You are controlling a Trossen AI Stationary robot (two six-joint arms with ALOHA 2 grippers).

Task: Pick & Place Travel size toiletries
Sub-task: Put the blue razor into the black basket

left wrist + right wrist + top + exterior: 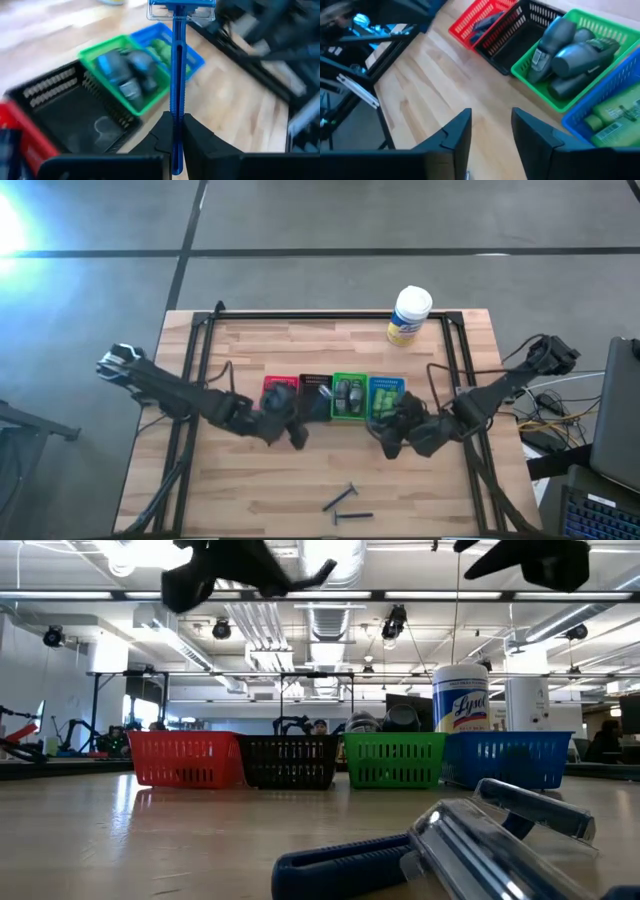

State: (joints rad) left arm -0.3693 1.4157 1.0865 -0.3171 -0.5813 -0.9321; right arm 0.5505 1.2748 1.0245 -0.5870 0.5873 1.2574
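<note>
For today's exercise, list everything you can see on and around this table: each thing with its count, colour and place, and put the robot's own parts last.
Red bin: one, left end of the row; holds blue items.
Black bin: one, beside the red; empty.
Green bin: one, next along; holds grey bottles.
Blue bin: one, right end; holds green tubes.
Razors: two, dark blue, loose near the front edge.
Wipes canister: one, white and yellow, back of table.
Held razor: one, blue, in the left end effector, by the bins.
Right end effector: open, empty, near the blue bin.
</note>
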